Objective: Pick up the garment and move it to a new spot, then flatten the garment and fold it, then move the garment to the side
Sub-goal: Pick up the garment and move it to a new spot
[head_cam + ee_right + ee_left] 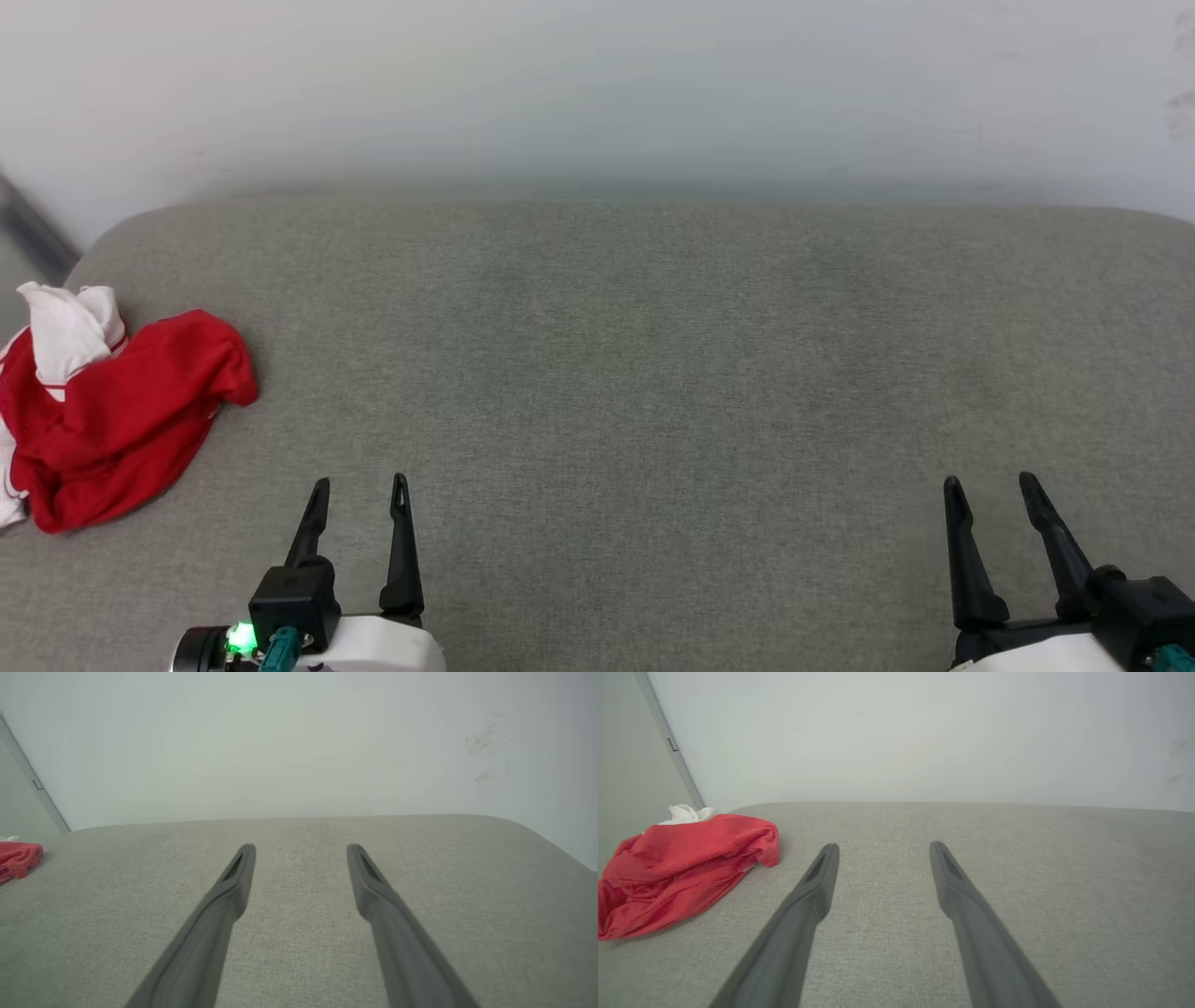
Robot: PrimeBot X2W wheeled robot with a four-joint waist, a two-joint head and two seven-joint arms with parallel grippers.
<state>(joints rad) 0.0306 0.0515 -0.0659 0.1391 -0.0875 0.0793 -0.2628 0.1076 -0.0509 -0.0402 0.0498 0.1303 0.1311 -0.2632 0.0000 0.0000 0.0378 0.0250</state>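
Observation:
The garment (pixel 121 411) lies crumpled in a red heap with a white sleeve on top, at the far left edge of the grey fabric surface (pixel 653 373). My left gripper (pixel 360 485) stands open at the lower left, to the right of the heap and apart from it, nothing between its fingers. In the left wrist view the garment (pixel 682 868) sits left of the open left gripper (pixel 884 847). My right gripper (pixel 990 483) is open at the lower right, far from the cloth. In the right wrist view the open right gripper (pixel 301 848) points over bare fabric, and the garment (pixel 16 858) shows at the far left.
A pale wall (pixel 597 84) rises behind the grey surface. A grey vertical strip (pixel 668 742) runs down the wall near the left corner. The surface's rounded back-right corner (pixel 537 830) shows in the right wrist view.

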